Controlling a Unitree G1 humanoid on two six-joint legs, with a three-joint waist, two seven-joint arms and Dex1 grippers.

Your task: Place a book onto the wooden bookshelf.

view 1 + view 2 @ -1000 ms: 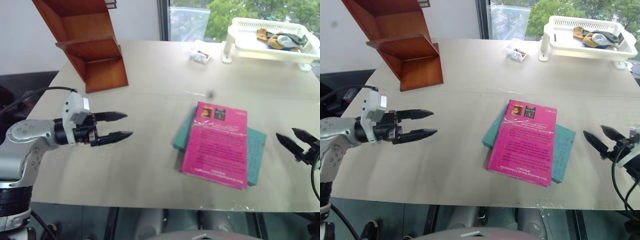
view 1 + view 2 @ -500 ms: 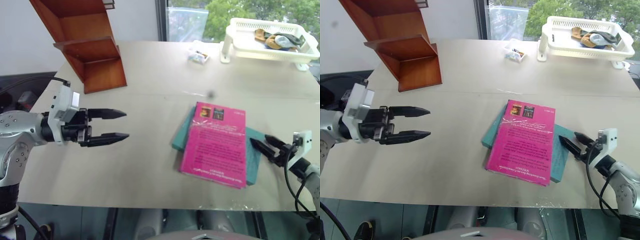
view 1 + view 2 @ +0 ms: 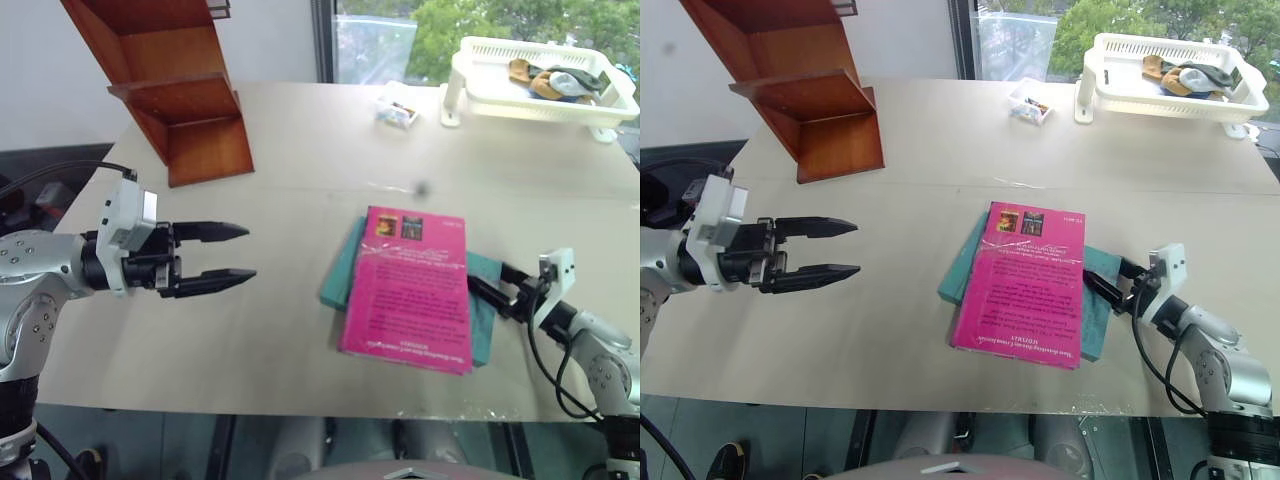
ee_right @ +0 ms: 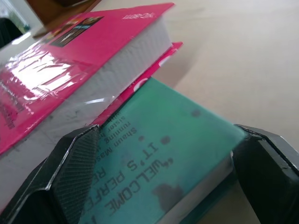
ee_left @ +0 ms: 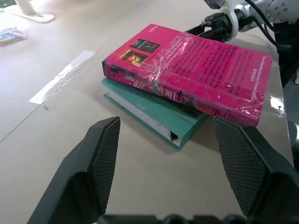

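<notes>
The pink book (image 3: pixel 406 290) lies flat on the worktop (image 3: pixel 300 150), on top of a teal book (image 3: pixel 481 318), and the wooden bookshelf (image 3: pixel 175 95) stands well apart at the far left corner. The left claw (image 3: pixel 228 252) hangs over the worktop to the left of the books with its two fingers apart and nothing in them. The right claw (image 3: pixel 490 284) is at the right edge of the books with its fingers spread on either side of the teal book's corner, not squeezing it.
</notes>
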